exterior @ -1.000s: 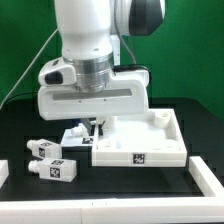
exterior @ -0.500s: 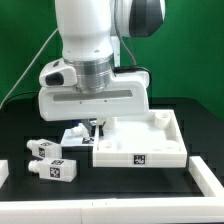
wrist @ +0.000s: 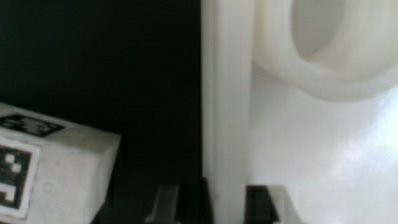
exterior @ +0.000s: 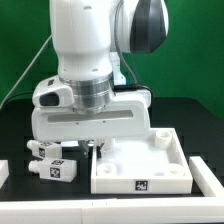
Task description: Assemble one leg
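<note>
Exterior view, from its left to its right: a white part (exterior: 4, 172) cut off by the frame edge; two legs lying on the black table (exterior: 20, 130), the farther leg (exterior: 44, 148) just behind the nearer leg (exterior: 56, 169), each showing a black-and-white tag; the white arm (exterior: 85, 50), whose gripper (exterior: 97, 150) reaches down at the left wall of the square tray piece (exterior: 140, 168); a second white part (exterior: 211, 176) at the frame edge. Both legs lie free just beside the tray piece, on its left, apart from the gripper.

Wrist view: a tagged leg (wrist: 45, 160) on the table (which of the two cannot be told); the dark fingers (wrist: 173, 203) set narrow, one on each side of the tray piece's upright wall (wrist: 226, 100) and against it, so that the gripper clasps this wall; inside the tray piece, a rounded corner socket (wrist: 329, 55)
</note>
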Controlling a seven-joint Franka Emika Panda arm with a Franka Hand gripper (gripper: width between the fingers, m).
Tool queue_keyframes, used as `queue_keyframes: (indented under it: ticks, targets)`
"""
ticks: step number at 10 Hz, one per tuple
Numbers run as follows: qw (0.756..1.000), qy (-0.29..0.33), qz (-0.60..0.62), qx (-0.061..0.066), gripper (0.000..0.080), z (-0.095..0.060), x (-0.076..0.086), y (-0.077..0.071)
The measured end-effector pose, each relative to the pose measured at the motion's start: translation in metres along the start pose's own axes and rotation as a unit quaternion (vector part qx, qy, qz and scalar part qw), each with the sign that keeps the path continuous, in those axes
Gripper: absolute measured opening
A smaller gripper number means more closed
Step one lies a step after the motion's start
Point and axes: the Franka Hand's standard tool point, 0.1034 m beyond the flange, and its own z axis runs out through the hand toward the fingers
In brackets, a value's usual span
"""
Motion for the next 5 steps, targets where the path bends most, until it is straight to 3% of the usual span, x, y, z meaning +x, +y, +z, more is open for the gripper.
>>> queue_keyframes:
  ticks: [4,5]
  targets:
    - [1.000,0.001,-0.005,-0.001,0.0051,0.004,0.002,0.001]
    - [1.000,0.002,-0.014,-0.003,0.0051,0.011,0.012,0.001]
